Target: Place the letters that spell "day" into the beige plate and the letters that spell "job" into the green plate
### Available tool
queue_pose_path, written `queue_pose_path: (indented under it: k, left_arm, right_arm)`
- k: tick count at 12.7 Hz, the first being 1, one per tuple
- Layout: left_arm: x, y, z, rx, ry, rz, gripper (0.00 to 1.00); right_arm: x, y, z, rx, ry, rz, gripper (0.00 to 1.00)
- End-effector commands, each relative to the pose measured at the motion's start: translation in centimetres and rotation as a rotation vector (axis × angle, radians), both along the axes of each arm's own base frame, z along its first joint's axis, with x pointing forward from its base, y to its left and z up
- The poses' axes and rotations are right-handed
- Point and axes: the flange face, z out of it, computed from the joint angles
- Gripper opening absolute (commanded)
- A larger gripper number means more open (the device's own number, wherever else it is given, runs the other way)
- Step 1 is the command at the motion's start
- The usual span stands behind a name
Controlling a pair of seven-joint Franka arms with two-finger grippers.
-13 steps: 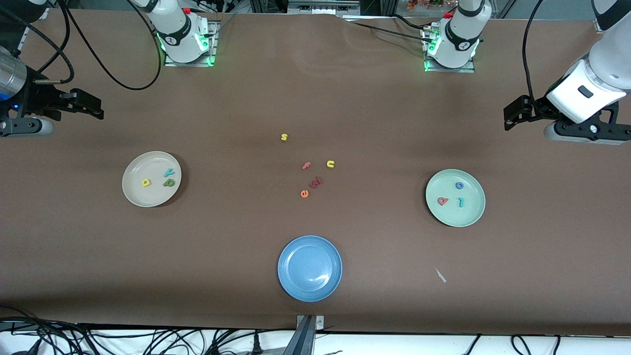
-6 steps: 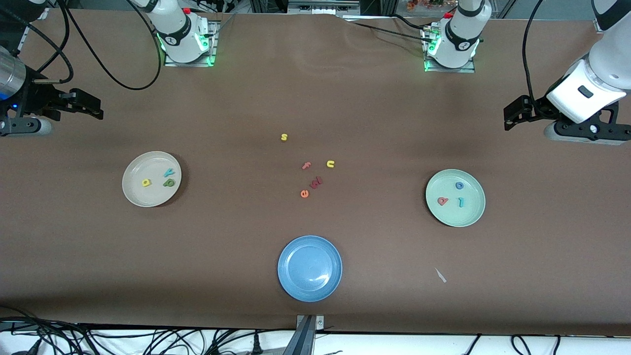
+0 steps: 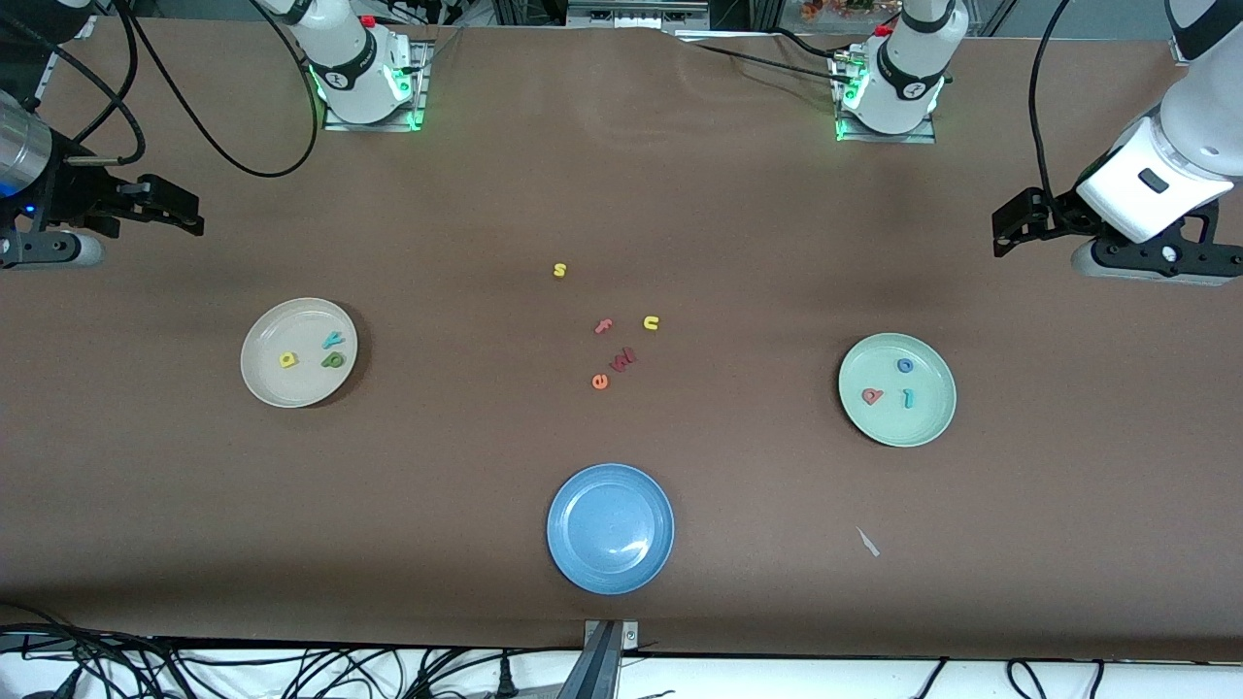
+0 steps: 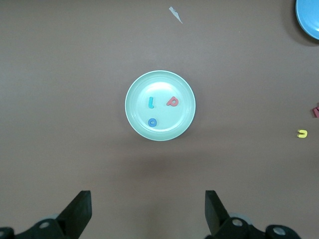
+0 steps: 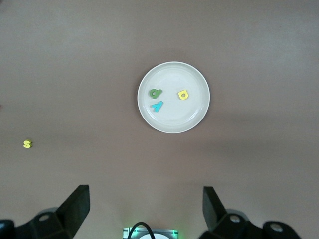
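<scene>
Both my claws are partly cut off. In each wrist view only the two dark fingertips show at the frame edge, spread wide with nothing between them. In the front view my left claw (image 3: 1010, 233) hangs over bare table at the left arm's end; my right claw (image 3: 180, 209) hangs over bare table at the right arm's end, its arm running out of frame. Both arms wait.

The beige plate (image 3: 267, 383) sits toward the right arm's end. In it lie the yellow d (image 3: 287, 360), the green a (image 3: 333, 360) and the teal y (image 3: 333, 340), apart from one another. The right wrist view shows the same three clearly.

The green plate (image 3: 918, 427) sits toward the left arm's end. In it lie the blue o (image 3: 905, 366), the red b (image 3: 872, 396) and the teal j (image 3: 909, 397). The j reads more like a short bar; its hook is hard to make out.

The brown table (image 3: 437, 466) has loose letters mid-table: yellow s (image 3: 559, 271), pink f (image 3: 603, 326), yellow u (image 3: 651, 323), orange e (image 3: 599, 382), and a dark red piece (image 3: 622, 359) I cannot read. The blue plate (image 3: 568, 558) is nearest the front camera, and a small pale scrap (image 3: 867, 542) lies near it. Cables trail along the table edges.
</scene>
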Motion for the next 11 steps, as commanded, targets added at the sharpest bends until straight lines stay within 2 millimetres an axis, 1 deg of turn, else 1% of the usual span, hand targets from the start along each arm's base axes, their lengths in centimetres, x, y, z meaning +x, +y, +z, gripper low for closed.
queue_pose_path:
  k: [1, 11]
  left_arm:
    - [-0.06, -0.09, 0.45, -0.011, -0.002, -0.002, 1.0]
    - [-0.06, -0.09, 0.45, -0.011, -0.002, -0.002, 1.0]
  right_arm:
    - [0.25, 0.25, 0.42, -0.012, -0.004, -0.007, 1.0]
    - [0.15, 0.4, 0.36, -0.015, 0.003, -0.011, 1.0]
